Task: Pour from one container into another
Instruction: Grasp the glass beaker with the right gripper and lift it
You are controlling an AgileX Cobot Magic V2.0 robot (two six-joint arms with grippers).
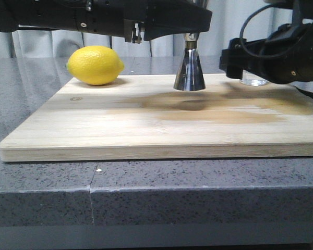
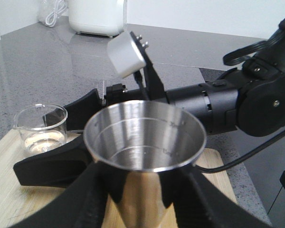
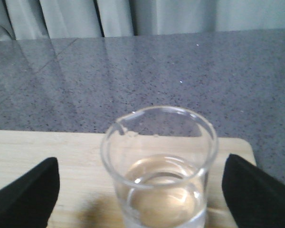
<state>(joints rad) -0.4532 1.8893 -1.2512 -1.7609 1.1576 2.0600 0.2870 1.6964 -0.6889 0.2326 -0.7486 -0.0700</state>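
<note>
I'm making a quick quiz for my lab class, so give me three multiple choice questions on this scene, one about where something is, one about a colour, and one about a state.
1. Where does the lemon lie?
A. on the wooden board, left of the jigger
B. inside the jigger
C. on the stone counter, off the board

2. What colour is the lemon?
A. green
B. yellow
C. orange

3. How does the right gripper stand at the beaker?
A. shut on it, lifted
B. open, a finger on either side
C. far away from it

Answers: 1 A, the front view shows it on the board's far left part. 2 B, its skin is plainly yellow. 3 B, the right wrist view shows gaps between both fingers and the glass.
</note>
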